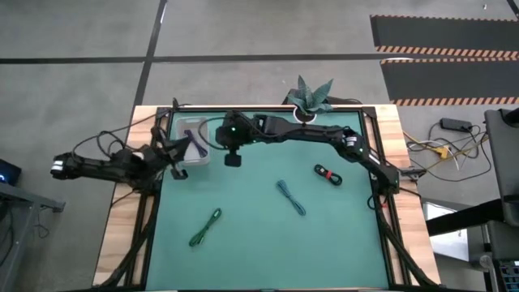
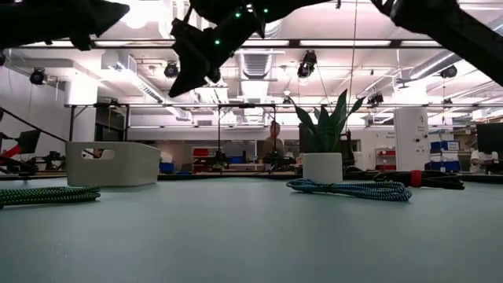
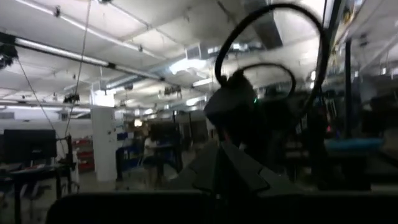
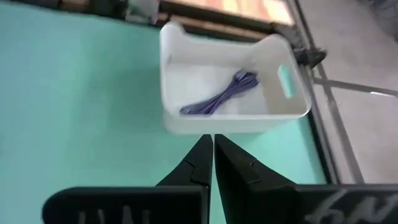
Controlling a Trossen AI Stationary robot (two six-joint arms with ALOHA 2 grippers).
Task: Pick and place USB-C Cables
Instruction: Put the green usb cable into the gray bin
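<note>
Three cables lie loose on the counter (image 1: 259,243): green cable (image 1: 205,227), teal cable (image 1: 291,198), black-and-red cable (image 1: 328,173). Farther back, the right gripper (image 4: 213,149), fingers clenched and empty, hangs beside the white bin (image 4: 292,99) holding the purple cable (image 4: 221,99). The left gripper (image 1: 172,152), just beside that bin, is clenched.

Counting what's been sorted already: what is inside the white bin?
One purple cable lies on the floor of the white bin. Nothing else shows inside; the near wall hides a thin strip of the floor.

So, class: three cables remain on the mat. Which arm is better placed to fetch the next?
Probably right: its end effector hangs over the mat, while the left end effector sits beside the bin.
</note>
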